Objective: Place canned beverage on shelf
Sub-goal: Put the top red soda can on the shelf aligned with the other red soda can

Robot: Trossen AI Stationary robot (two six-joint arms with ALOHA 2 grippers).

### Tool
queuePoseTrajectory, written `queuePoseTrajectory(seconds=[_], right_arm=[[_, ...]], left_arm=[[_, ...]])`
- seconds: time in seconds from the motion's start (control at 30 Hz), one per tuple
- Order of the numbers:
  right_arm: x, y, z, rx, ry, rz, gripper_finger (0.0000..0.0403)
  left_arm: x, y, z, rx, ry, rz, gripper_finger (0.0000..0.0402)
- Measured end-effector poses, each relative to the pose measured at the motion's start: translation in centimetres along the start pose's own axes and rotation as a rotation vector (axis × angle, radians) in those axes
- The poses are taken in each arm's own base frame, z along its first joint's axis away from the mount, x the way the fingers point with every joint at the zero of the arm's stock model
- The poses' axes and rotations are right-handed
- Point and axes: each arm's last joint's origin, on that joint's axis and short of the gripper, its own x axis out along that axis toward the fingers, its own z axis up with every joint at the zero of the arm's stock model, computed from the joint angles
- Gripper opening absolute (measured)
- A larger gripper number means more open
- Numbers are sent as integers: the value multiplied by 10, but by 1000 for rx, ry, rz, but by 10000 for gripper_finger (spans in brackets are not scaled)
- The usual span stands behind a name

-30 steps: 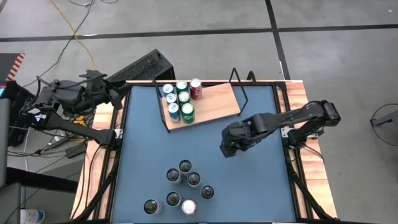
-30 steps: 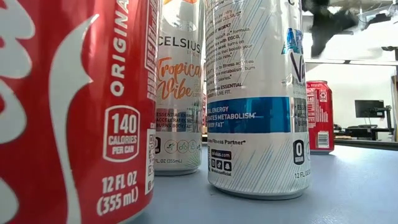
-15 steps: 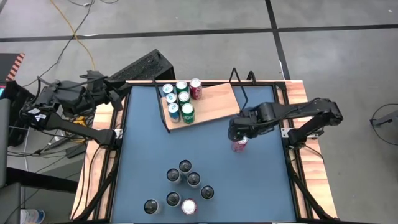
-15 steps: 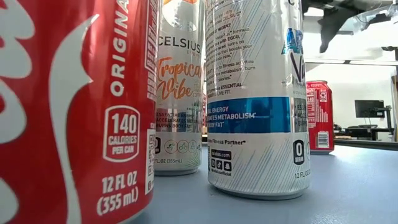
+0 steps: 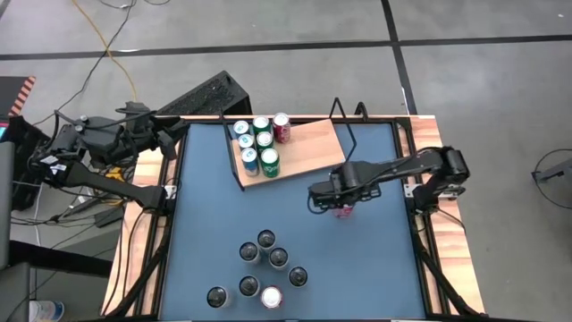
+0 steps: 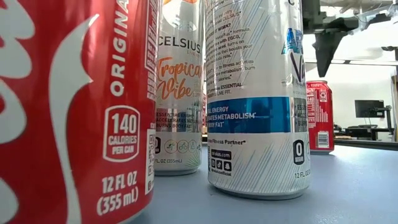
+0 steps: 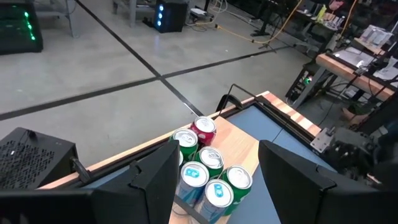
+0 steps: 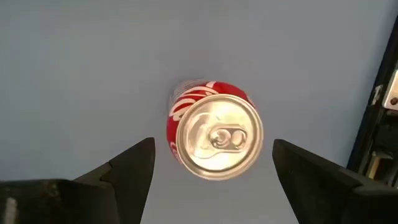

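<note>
Red can: standing upright on the blue tabletop [image 5: 206,215], a red can [image 5: 343,210] just off the shelf's near right corner, silver top with pull tab facing up in the right wrist view [image 8: 216,138]. In the low view it shows far back on the right [image 6: 319,116].

Right gripper: the right gripper [image 8: 211,171] is directly above the red can, fingers [image 8: 130,169] spread wide to either side of it and clear of its wall. It holds nothing. From above, the right gripper [image 5: 332,192] covers part of the can; in the low view its dark tip [image 6: 326,53] hangs over the can.

Shelf: the shelf [image 5: 308,148], a light-wood board in a black wire frame, sits at the table's far edge, set at a slight angle. Its right half is bare wood.

Cans on shelf: seven cans [image 5: 257,141] packed into the shelf's left end, blue and green ones plus one red at the back; the left wrist view sees the same cluster [image 7: 208,168].

Waiting cans: seven cans [image 5: 264,268] stand grouped near the table's front edge, well apart from the shelf; three fill the low view up close [image 6: 255,93].

Left gripper: the left gripper [image 7: 214,180] is parked off the table's far left corner, fingers apart and empty, looking toward the shelf.
</note>
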Motion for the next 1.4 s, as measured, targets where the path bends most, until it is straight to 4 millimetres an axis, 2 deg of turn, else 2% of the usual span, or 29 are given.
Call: queuePoseTrajectory(seconds=[0.2, 0.57, 0.67, 0.87, 1.0, 1.4], right_arm=[[12, 3, -1, 2, 25, -29, 326], [52, -19, 2, 71, 81, 119, 321], [55, -22, 5, 69, 78, 115, 305], [56, -19, 11, -61, 77, 163, 281], [57, -19, 12, -382, 55, 177, 278], [52, -10, 5, -1537, -78, 295, 277]], left_arm=[[0, 0, 0, 0, 0, 0, 206], [0, 0, 0, 1, -1, 3, 206], [0, 0, 0, 0, -2, 4, 206], [0, 0, 0, -12, -2, 5, 206], [0, 0, 0, -15, -2, 5, 206], [2, -2, -1, -31, 5, 9, 206]])
